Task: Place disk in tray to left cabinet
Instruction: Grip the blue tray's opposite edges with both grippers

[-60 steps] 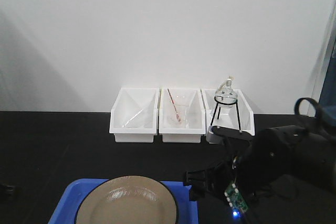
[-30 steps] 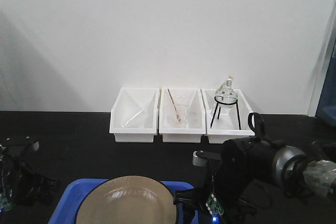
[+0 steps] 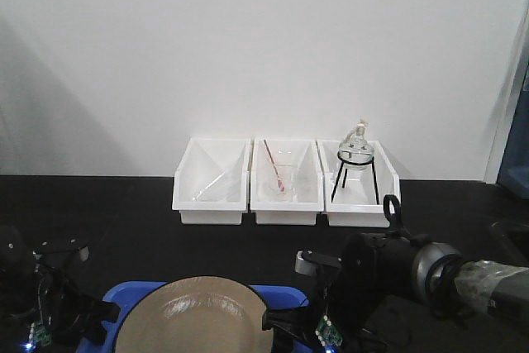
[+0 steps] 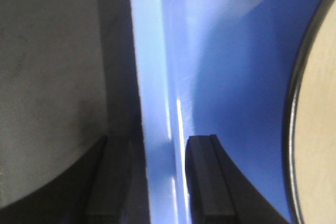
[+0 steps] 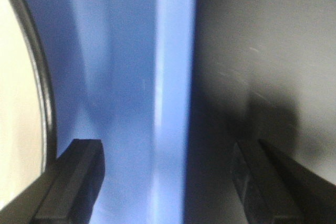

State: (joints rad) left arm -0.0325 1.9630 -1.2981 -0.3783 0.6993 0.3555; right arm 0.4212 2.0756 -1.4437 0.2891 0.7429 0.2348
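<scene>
Down at the bottom of the front view, the disk (image 3: 198, 316) sits flat inside the blue tray (image 3: 106, 302), tan face up with its thin black rim showing, and the tray rests on the black bench (image 3: 124, 221). Both arms are in low on either side. The left hand (image 3: 87, 324) is at the lower left of the frame, right against the tray's left end. The right hand (image 3: 285, 326) is at the lower middle, against the tray's right end, with green circuit boards glowing on both wrists. Looking through the left wrist view, the left hand (image 4: 157, 182) is spread: one dark finger (image 4: 110, 182) is out over the bench and the other (image 4: 207, 177) is inside the tray. The pale blue rim of the tray (image 4: 152, 93) runs up between them, with a sliver of gap on each side. The disk (image 4: 320, 129) curves along the right edge of that view. In the right wrist view, the right hand (image 5: 170, 182) is spread wider. Its fingers (image 5: 79, 182) straddle the tray rim (image 5: 173, 77), one over blue plastic and one over the bench, and the disk (image 5: 16, 103) is at the far left. Back against the white wall (image 3: 248, 39) stand three white bins (image 3: 212, 183) in a row. A round glass flask (image 3: 357, 150) on a black stand sits in the right-hand one.
</scene>
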